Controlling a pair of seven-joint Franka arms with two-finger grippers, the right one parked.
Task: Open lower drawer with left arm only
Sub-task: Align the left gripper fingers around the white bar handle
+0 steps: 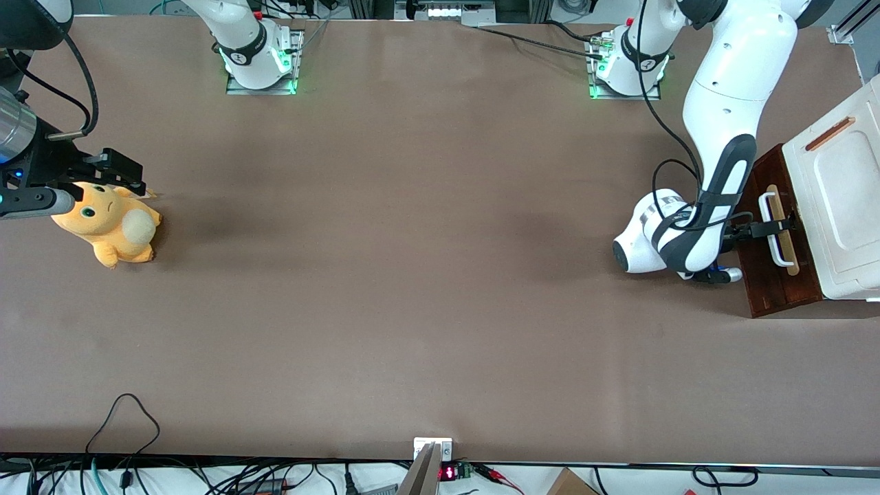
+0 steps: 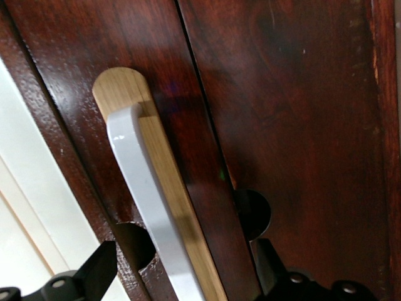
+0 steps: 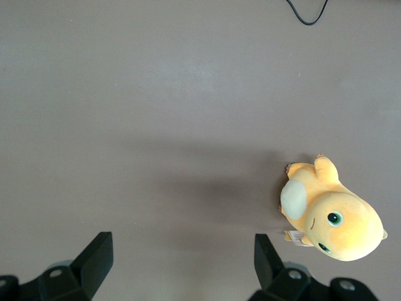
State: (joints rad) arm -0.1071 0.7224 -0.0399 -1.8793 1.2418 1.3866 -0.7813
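Fingers [image 2: 94, 273] of the left arm's gripper [image 1: 773, 227] stand spread either side of the handle [image 2: 153, 219], ready to grip; the lower drawer [image 1: 770, 275] sits shut at the working arm's end of the table [image 1: 412, 275].

The left arm [image 1: 722, 137] covers part of the lower drawer [image 1: 770, 275] front, and its upper links run out past the front view's top edge. The pincer [image 1: 773, 227] is small there. In the left wrist view only its two finger [image 2: 94, 269] tips show, one on each side of the white bar handle [image 2: 147, 207], whose near end is cut off. The white cabinet [image 1: 839, 206] at the table's working-arm end is cropped.
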